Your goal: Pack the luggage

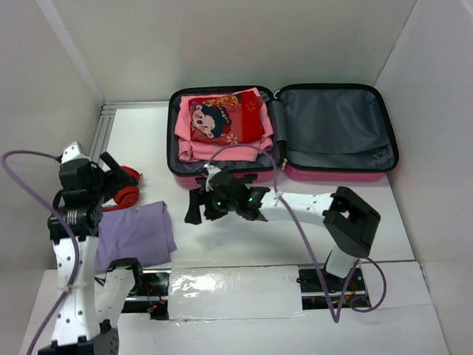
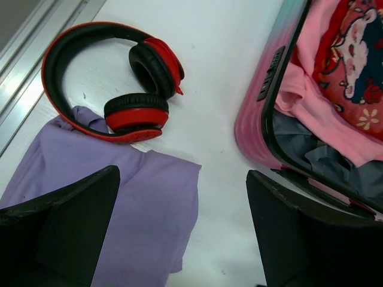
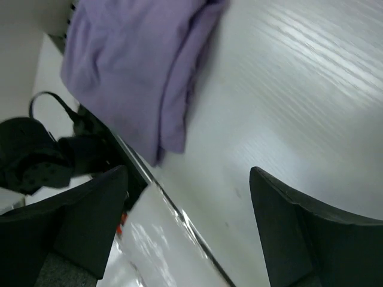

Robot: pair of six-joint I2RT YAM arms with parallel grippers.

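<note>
The luggage (image 1: pixel 334 175) lies open at the back of the table, its pink shell (image 2: pixel 254 128) also showing in the left wrist view. Its left half holds a folded pink sweater (image 1: pixel 185 122) (image 2: pixel 311 89) with a red cartoon-print garment (image 1: pixel 218 118) (image 2: pixel 359 42) on top. Its right half shows bare grey lining (image 1: pixel 336 118). My left gripper (image 1: pixel 114 176) (image 2: pixel 182 179) is open and empty, above the table near the headphones. My right gripper (image 1: pixel 196 203) (image 3: pixel 187 173) is open and empty, in front of the luggage's left half.
Red-and-black headphones (image 1: pixel 127 194) (image 2: pixel 137 113) lie left of the luggage. A purple cloth (image 1: pixel 140 233) (image 2: pixel 137 203) (image 3: pixel 131 60) lies at the front left, touching the headphones. White walls enclose the table; a metal rail (image 1: pixel 107 122) runs along its left side.
</note>
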